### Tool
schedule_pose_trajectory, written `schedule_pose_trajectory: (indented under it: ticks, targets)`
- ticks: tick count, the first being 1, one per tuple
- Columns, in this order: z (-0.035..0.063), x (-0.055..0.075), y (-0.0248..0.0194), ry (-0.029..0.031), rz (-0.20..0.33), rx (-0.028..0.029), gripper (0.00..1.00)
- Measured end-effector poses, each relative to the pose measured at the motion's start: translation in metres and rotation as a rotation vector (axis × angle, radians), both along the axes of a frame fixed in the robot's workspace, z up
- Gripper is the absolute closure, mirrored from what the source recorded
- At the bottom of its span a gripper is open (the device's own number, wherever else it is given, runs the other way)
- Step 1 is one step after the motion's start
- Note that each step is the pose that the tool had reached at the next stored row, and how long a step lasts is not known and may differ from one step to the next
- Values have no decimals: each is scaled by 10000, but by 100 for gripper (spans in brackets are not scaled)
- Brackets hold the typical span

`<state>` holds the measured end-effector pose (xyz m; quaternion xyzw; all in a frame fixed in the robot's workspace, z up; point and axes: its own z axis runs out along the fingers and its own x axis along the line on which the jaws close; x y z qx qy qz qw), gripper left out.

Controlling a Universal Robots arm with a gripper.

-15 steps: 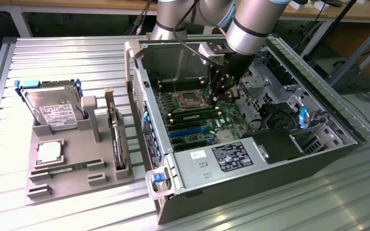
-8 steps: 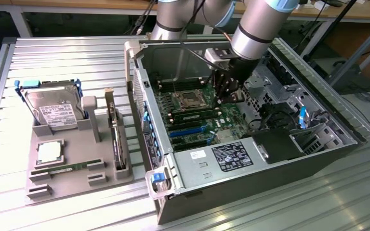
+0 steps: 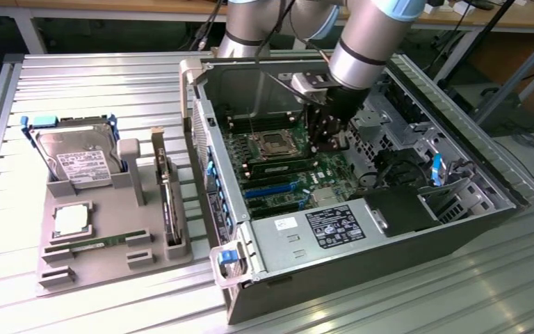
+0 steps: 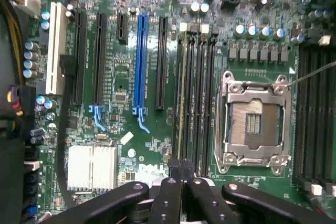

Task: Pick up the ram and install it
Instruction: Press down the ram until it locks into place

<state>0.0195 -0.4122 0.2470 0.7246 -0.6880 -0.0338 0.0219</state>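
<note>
I am hovering my gripper (image 4: 181,166) over the memory slots (image 4: 195,98) in the wrist view, jaws pressing together on nothing, exterior view showing a ram (image 3: 95,243) lying on the grey tray (image 3: 100,266), well apart.

My arm (image 3: 371,38) is built of smooth silver-grey tubes, with a pale blue cap (image 3: 406,7) on the joint. A small grey metal block (image 3: 306,85) sits at the wrist (boxy, lighter than the rest). Below it the gripper (image 3: 325,142) is all black. Through the wrist camera I see its black link bars (image 4: 113,203), each with round grey pivot pins (image 4: 137,186), and two squared black fingers (image 4: 175,170).
</note>
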Motion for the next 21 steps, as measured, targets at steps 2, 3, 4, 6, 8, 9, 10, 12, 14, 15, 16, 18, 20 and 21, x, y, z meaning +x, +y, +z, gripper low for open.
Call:
schedule_pose_trajectory:
  ticks: [2,3,4,6,8,9,10,12,14,15,16,18,20,21]
  targets:
    - [-1,-106,-1,-1,0,-62,89]
    - [-3,-155,-1,-1,-1,-87,89]
    - [-5,-204,-1,-1,-1,-112,89]
    - [-11,-413,1,0,-1,-222,89]
    - [-5,-516,7,3,-1,-273,89]
    - [24,-552,14,2,-2,-270,89]
    - [39,-575,19,1,-1,-275,89]
    - [44,-652,32,1,-1,-328,89]
    - [44,-746,38,2,1,-407,89]
    - [44,-830,42,1,-1,-472,89]
    - [43,-896,47,2,0,-525,89]
    - [39,-1025,58,3,3,-643,89]
    - [36,-1026,115,-1,3,-645,89]
    - [34,-1026,130,-1,3,-644,89]
